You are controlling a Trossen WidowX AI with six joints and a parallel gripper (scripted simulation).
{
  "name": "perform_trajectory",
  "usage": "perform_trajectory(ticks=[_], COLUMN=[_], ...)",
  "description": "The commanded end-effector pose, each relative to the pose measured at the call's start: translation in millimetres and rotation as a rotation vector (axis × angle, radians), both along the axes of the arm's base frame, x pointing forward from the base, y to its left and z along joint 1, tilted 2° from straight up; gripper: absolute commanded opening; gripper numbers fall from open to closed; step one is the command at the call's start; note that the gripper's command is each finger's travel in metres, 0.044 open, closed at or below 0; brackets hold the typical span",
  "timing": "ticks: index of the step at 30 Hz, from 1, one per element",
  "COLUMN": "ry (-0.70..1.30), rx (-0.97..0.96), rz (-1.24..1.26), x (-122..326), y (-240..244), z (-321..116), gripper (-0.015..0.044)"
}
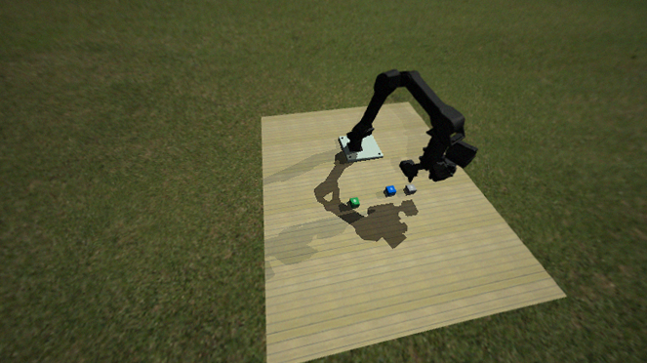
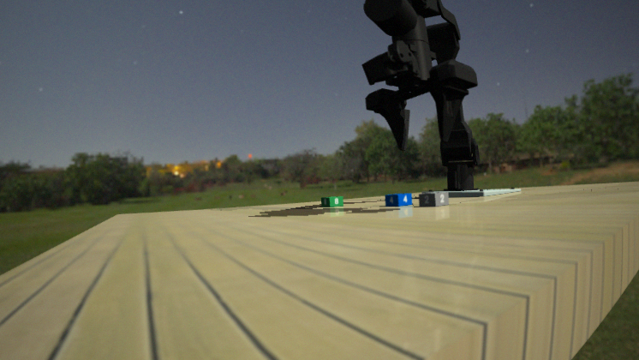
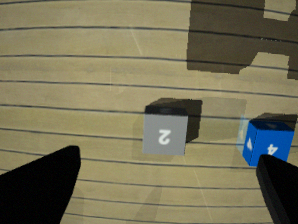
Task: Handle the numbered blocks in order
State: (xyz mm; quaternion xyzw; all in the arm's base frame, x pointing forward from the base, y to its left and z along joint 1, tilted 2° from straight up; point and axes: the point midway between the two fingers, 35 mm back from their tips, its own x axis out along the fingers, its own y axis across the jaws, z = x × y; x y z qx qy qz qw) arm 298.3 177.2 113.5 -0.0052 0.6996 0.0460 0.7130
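Observation:
A grey block (image 1: 410, 189) (image 2: 433, 199) (image 3: 165, 132) shows the digit 2 and sits on the table. A blue block (image 1: 390, 190) (image 2: 398, 200) (image 3: 275, 140) shows a 4 and stands beside it, with a gap between them. A green block (image 1: 354, 201) (image 2: 331, 201) shows an 8 and stands farther off, past the blue one; it is outside the wrist view. My gripper (image 1: 424, 179) (image 2: 423, 145) (image 3: 170, 160) is open and empty, above the table. In the wrist view the grey block appears between the fingers' lines, and the right fingertip overlaps the blue block's lower edge.
The wooden table (image 1: 409, 298) (image 2: 313, 277) carries the arm's pale base plate (image 1: 372, 149) (image 2: 500, 192) behind the blocks. The arm's shadow falls around the green block and in front of the blue one. Grass surrounds the table.

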Motion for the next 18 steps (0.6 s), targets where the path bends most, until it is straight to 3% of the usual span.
perform_trajectory(ticks=[1,18], ry=[0.024,0.024], rx=[-0.015,-0.015], rz=[-0.001,-0.001], x=[-5.8,-5.7], y=[-1.0,-0.1], z=[-39.6,-58.3], gripper=[0.0400,0.0400])
